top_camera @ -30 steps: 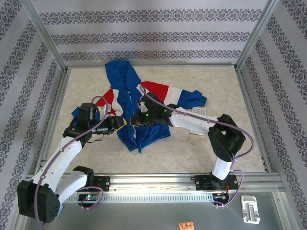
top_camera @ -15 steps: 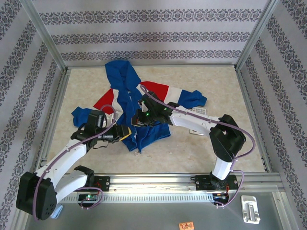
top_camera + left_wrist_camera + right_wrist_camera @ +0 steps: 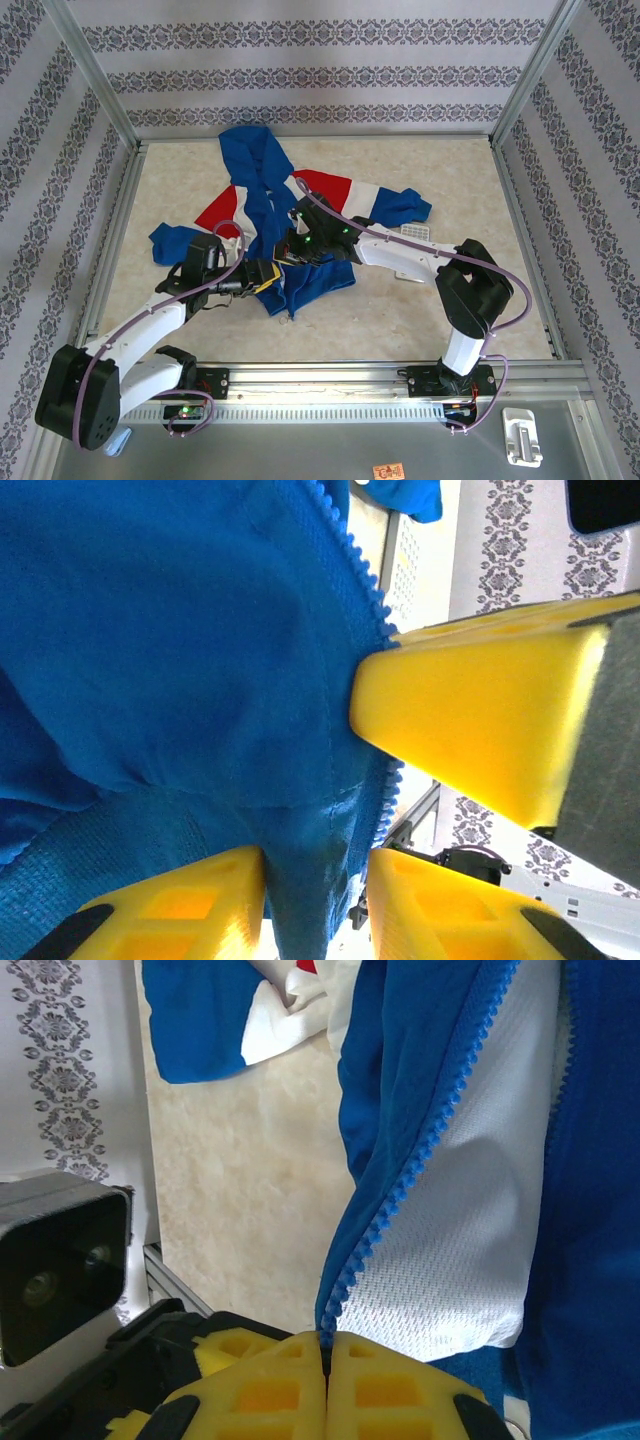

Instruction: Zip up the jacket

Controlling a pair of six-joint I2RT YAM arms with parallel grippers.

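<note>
Holds the jacket (image 3: 262, 180) with the right gripper. Keeps it spread unzipped on the table (image 3: 430, 300), hood at the far end, red and white panels fanned out to either side of the blue front. Keeps the left gripper part open around the jacket's near hem, with blue fabric loose in the gap between the yellow fingers (image 3: 190, 910). Clamps the right gripper (image 3: 288, 250) on the jacket's front opening, just beyond the left gripper and close beside it. Presses those fingers fully together, with the end of the blue zipper teeth (image 3: 420, 1170) caught at their tips. Shows white mesh lining (image 3: 470, 1230) right beside those teeth, inside the jacket's folded-back front. Leaves the jacket's front open, the zipper not yet joined.
</note>
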